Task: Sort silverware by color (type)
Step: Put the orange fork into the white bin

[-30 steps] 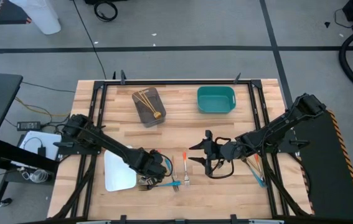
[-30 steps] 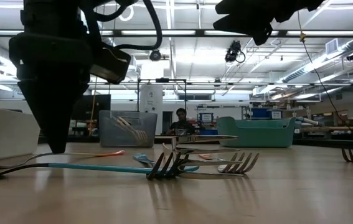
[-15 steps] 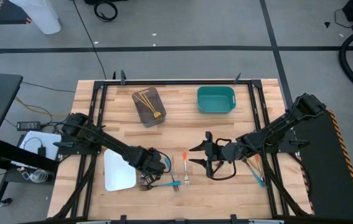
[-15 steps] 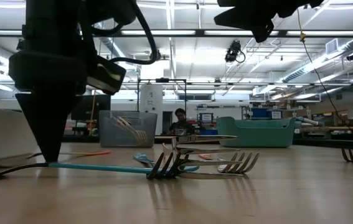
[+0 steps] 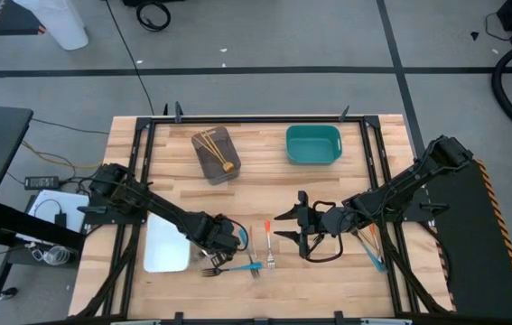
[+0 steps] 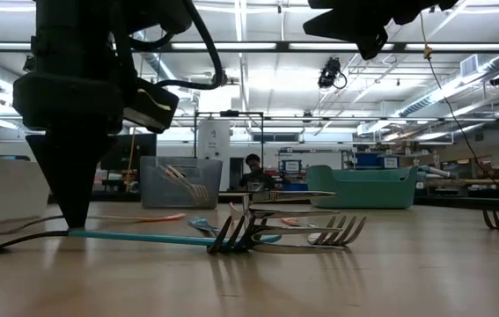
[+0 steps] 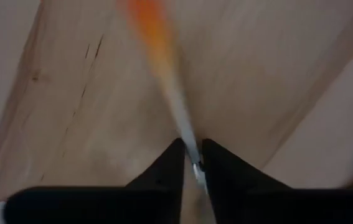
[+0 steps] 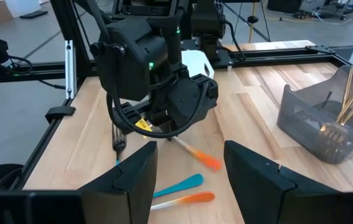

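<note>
My left gripper (image 5: 229,246) points straight down at the table's near middle. It is shut on an orange-handled fork (image 8: 196,154), whose handle (image 7: 151,28) runs away from the fingers. Beside it lie a blue-handled fork (image 5: 247,267), dark forks (image 5: 209,269) and another orange-handled fork (image 5: 270,246). More forks (image 5: 375,247) lie at the right. Gold forks stand in the grey tray (image 5: 217,155). My right gripper (image 8: 190,180) hovers open above mid-table with nothing between its fingers, facing the left gripper. My left gripper pinches the orange-handled fork's silver shaft (image 7: 190,147), just below the handle, between its two fingertips. The fingers come from above, pointing down, and stand across the shaft. The fork lies low and about level by the tabletop; whether it is clear of the wood I cannot tell.
A white tray (image 5: 167,246) lies left of the left gripper. A teal tray (image 5: 313,145) sits at the far right, with the grey tray to its left. Bare wood lies between the trays and the forks. A person (image 6: 254,172) sits far behind the table.
My left gripper has come down onto the table by the blue-handled fork's end. The white tray has shifted a little toward the table's left edge.
</note>
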Robot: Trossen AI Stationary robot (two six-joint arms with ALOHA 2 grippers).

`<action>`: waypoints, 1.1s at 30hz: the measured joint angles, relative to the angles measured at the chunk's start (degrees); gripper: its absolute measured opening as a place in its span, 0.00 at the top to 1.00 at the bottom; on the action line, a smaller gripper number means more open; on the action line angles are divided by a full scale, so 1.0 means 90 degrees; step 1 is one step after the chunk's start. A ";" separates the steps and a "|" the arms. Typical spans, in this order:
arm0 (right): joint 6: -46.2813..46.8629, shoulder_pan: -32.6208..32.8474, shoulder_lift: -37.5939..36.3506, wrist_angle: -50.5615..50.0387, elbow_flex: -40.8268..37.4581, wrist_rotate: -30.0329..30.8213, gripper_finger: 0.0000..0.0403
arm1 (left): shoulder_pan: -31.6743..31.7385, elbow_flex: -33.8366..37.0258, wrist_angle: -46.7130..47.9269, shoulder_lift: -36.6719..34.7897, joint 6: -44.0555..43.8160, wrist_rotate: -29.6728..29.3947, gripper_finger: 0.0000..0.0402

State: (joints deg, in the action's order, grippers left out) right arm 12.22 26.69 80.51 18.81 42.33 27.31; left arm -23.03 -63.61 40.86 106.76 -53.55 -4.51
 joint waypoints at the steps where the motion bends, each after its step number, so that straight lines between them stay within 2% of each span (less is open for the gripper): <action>1: 0.0001 0.0001 0.0000 -0.0002 0.0000 0.0000 0.51 | 0.0000 0.0000 -0.0013 0.0000 -0.0024 -0.0021 0.89; 5: -0.0013 -0.0002 0.0000 -0.0002 -0.0002 0.0000 0.51 | -0.0002 0.0000 -0.0035 -0.0002 -0.0219 -0.0083 0.95; 10: -0.0028 -0.0002 0.0000 -0.0001 0.0000 0.0001 0.51 | 0.0000 -0.0099 0.0038 0.0011 -0.0339 -0.0120 0.95; 20: -0.0055 0.0105 -0.0005 0.0056 -0.0080 0.0033 0.51 | -0.0008 -0.1261 0.0675 -0.0021 0.0025 -0.0548 0.95; 26: -0.0541 0.0306 -0.0005 0.0182 -0.0129 0.0757 0.51 | -0.0099 -0.1795 0.1830 -0.0110 -0.0101 -0.0817 0.95; 33: -0.1034 0.0188 -0.0005 0.0338 -0.0134 0.0804 0.51 | -0.0429 -0.1970 0.2929 -0.0423 -0.0804 -0.0998 0.95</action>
State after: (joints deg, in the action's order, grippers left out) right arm 2.91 28.39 80.47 21.85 41.12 34.54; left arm -26.89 -81.34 67.22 102.95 -60.78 -13.49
